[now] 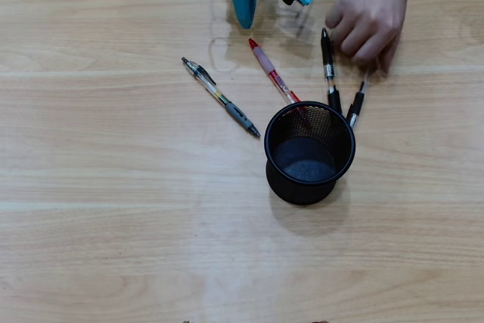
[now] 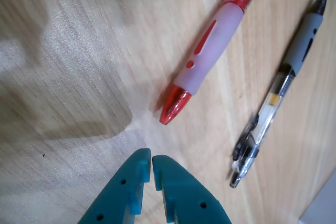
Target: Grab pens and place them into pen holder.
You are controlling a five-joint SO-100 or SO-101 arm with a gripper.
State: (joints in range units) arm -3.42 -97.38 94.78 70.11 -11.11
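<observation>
A black mesh pen holder stands upright on the wooden table. A red pen lies just behind it, its tip near the rim; it also shows in the wrist view. A clear pen with a grey grip lies to the left; the wrist view shows it at the right. Two black pens lie at the holder's back right, under a person's hand. My teal gripper is shut and empty at the top, a short way from the red pen's end.
The person's hand reaches in from the top right and touches the black pens. Pale wooden tabletop spreads left and in front of the holder.
</observation>
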